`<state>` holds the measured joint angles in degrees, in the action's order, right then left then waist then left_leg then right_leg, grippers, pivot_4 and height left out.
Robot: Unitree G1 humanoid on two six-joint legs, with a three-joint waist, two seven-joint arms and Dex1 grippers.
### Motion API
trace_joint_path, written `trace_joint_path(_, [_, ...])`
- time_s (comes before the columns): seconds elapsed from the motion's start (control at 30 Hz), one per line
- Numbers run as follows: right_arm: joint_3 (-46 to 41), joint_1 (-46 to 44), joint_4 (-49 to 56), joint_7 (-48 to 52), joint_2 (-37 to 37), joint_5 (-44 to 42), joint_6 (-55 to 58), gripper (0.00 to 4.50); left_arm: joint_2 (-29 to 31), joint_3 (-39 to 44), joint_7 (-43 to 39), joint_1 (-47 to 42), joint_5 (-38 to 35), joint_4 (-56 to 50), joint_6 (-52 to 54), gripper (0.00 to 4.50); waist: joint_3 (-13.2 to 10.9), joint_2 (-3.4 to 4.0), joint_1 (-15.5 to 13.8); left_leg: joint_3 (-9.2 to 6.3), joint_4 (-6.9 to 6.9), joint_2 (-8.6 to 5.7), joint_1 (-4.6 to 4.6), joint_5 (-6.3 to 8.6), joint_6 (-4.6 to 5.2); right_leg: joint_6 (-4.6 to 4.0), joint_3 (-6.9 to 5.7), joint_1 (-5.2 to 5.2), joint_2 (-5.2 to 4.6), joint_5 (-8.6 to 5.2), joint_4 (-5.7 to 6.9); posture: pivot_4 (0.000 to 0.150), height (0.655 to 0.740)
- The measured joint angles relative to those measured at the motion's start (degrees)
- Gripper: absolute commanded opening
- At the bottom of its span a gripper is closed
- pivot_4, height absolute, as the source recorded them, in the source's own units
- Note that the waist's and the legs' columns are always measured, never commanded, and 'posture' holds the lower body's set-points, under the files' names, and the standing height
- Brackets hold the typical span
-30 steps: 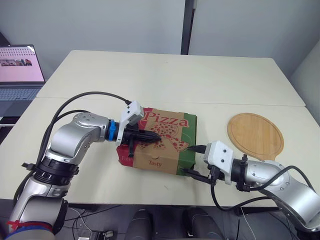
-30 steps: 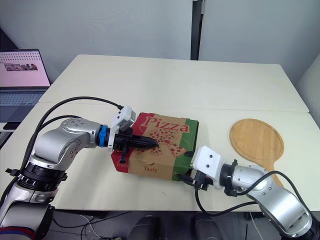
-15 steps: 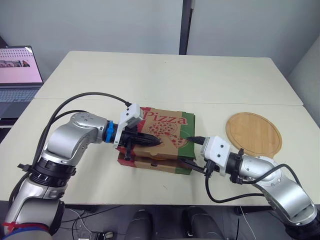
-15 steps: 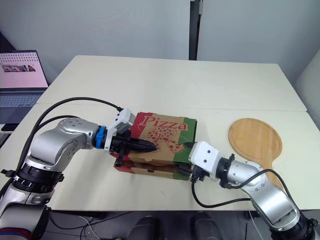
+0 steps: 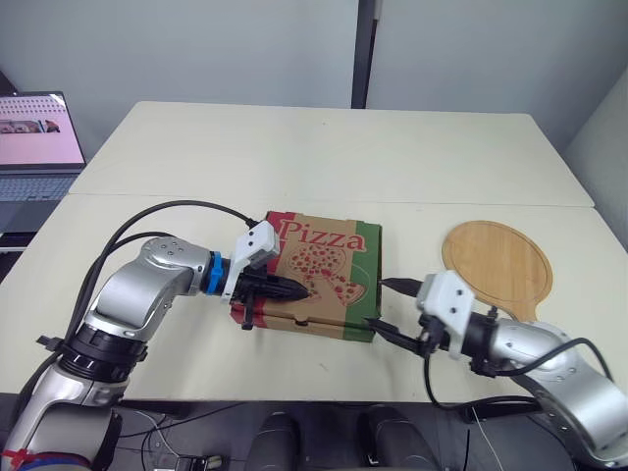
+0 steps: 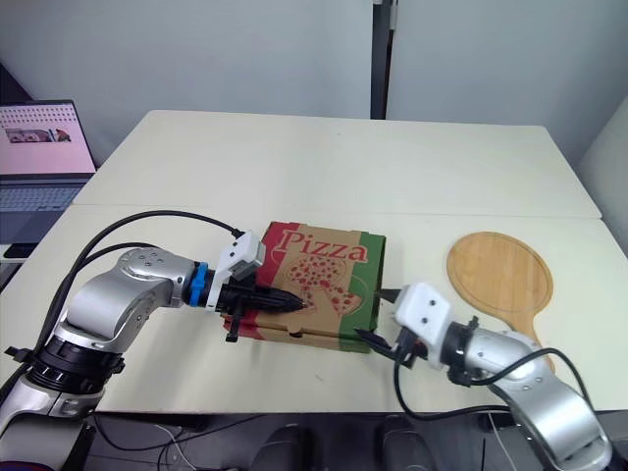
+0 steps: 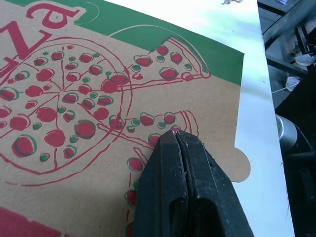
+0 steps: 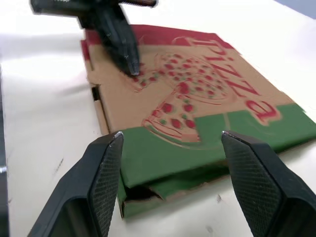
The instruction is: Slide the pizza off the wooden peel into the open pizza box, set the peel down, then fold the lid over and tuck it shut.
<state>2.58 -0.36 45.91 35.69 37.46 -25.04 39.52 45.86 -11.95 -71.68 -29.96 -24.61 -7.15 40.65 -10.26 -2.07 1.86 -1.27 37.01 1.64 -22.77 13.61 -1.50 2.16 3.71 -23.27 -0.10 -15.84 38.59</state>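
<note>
Lying on the table, pizza box (image 5: 319,280): near the table's near edge, about mid-width, with its red side to the left and its green side to the right.
Lid (image 7: 123,98): folded down flat over the box, "Pizza" lettering and the printed pie facing up. In the right wrist view a dark gap shows under the lid at the green corner. In the left wrist view a rounded cardboard tab juts past the lid's edge.
Left gripper (image 5: 306,290): reaches in from the box's left side, its two black fingers (image 7: 197,168) pressed together with nothing between them, tips resting on the printed pizza slice on the lid.
Right gripper (image 5: 381,304): just beside the box's right near corner, pointing at the green side. Its fingers (image 8: 106,173) are spread wide apart and hold nothing. Whether the near finger touches the corner I cannot tell.
Wooden peel (image 5: 496,265): flat on the table to the right of the box and apart from it, bare, round blade farther away, handle running toward the near side behind the right arm.
Table (image 5: 324,157): pale, with a seam across it just beyond the box.
Laptop (image 5: 34,147): open, off the far left end of the table, screen lit.
</note>
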Motion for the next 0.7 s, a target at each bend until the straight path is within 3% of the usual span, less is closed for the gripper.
trace_joint_path(0.17, [-0.45,-1.40,-2.61,-0.74,-0.84,-0.53,0.48,3.37,0.04,0.10,0.26,0.00,-0.01,0.00,0.12,0.00,0.00,0.00,0.07,0.03,0.01,0.00,0.07,0.00,0.00,-0.04,0.04,0.00,0.03,-0.02,0.09,0.150,0.7344])
trace_joint_path(0.4, [8.32,-5.81,-6.74,-2.59,-3.18,4.93,-0.69,3.37,0.03,0.11,1.17,0.13,-0.02,-0.31,0.12,0.00,0.00,0.00,0.00,0.03,0.01,-0.02,0.03,0.00,0.00,-0.06,0.04,-0.03,0.02,-0.04,0.10,0.150,0.7344])
trace_joint_path(0.7, [2.49,-1.93,-9.19,1.06,2.52,6.01,-3.44,3.37,0.17,1.43,1.47,0.46,-0.77,-0.36,1.18,0.00,0.00,0.00,0.09,0.03,0.01,0.02,0.07,0.00,0.00,-0.06,0.03,-0.02,0.05,-0.04,0.15,0.150,0.7344])
